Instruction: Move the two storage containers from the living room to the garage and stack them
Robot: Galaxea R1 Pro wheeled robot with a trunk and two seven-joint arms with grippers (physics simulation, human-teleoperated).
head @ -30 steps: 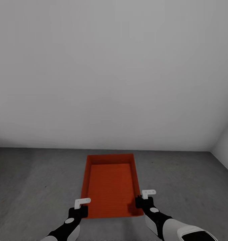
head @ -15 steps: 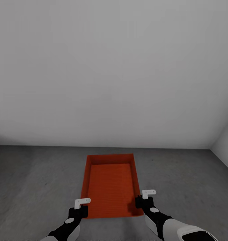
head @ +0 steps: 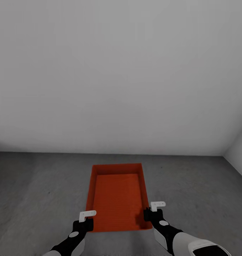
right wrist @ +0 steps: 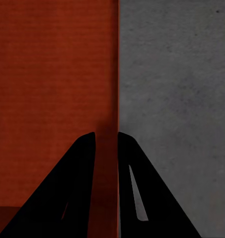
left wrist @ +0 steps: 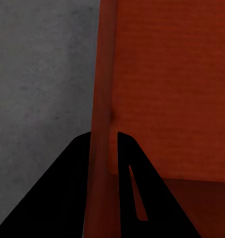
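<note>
So the robot's in a bare room, looking down at one red-orange box with an open top. The box sits out in front of the robot, over the dark grey concrete floor, with its far end pointing at the plain white wall. A second white wall cuts in at the right, so there's a corner over there.

Both arms are on the near end of the box. The left gripper is at the near left corner and the right gripper is at the near right corner, a little farther forward than the left one.

The wrist cameras make the grip pretty clear. On the left wrist view, the gripper has its two dark fingers straddling the box wall, one finger outside over the floor and one inside the box, clamped right onto the wall. Same deal on the right wrist view: the gripper is pinched onto the wall of the box, with the grey floor on the outer side.

Can't tell from these shots whether the box is resting on the floor or held just above it.
</note>
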